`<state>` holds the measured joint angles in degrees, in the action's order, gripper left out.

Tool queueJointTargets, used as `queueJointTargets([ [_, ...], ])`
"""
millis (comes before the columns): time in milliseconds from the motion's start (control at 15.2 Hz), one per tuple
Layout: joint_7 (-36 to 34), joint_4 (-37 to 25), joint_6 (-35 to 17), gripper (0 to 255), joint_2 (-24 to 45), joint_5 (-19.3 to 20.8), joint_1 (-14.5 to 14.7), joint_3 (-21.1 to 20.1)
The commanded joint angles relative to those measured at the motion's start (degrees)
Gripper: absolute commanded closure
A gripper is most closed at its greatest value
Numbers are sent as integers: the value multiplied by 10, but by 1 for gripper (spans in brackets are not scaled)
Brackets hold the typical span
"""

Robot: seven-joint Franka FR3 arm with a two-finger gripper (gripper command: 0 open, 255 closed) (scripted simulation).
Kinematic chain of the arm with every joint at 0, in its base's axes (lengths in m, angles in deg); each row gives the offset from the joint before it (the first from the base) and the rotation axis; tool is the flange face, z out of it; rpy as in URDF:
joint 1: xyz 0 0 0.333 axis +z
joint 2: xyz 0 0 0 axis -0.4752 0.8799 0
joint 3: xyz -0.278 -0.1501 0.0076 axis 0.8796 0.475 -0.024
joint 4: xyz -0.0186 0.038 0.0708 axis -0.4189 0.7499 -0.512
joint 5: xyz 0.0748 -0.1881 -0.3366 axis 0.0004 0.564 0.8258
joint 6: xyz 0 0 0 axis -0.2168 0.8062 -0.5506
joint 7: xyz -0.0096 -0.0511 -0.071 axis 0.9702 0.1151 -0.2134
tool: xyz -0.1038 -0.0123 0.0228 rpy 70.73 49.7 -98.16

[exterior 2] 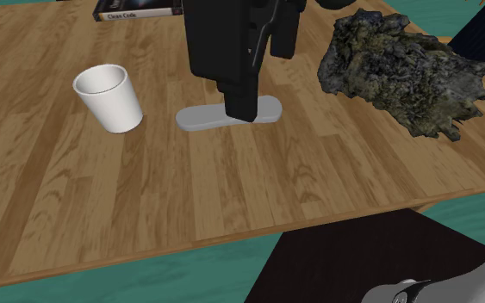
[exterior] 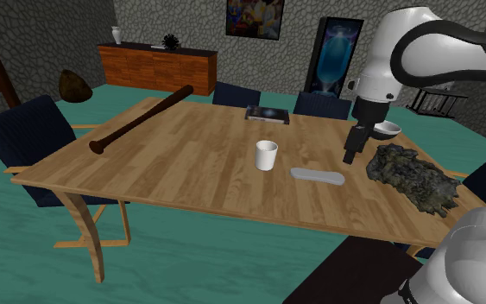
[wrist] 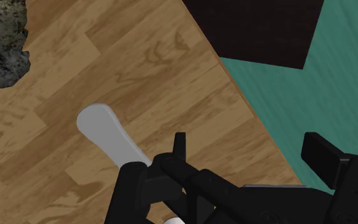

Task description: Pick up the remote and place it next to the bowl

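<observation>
On the wooden plank table (exterior: 189, 164), the grey remote (exterior: 317, 176) lies between a white cup (exterior: 267, 155) and a dark craggy lump (exterior: 409, 175). The gripper (exterior: 350, 155) hangs above it, fingers apart, holding nothing. Teal floor (exterior: 232, 259), grey stone walls (exterior: 163, 22) surround.

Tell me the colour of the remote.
The remote is plain light grey, seen best in the second exterior view.

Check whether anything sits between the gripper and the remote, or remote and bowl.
Nothing visible between the gripper and the grey remote beneath it. Toward the bowl, bare table; the dark lumpy mass only flanks that route on the shoulder view's right.
</observation>
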<state>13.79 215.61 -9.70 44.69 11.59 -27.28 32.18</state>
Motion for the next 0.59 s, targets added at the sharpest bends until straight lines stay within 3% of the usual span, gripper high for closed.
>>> queueJointTargets([
  [0, 0, 0, 0, 0, 0, 0, 0, 0],
  [528, 174, 46, -145, 0, 86, 64, 5, 83],
])
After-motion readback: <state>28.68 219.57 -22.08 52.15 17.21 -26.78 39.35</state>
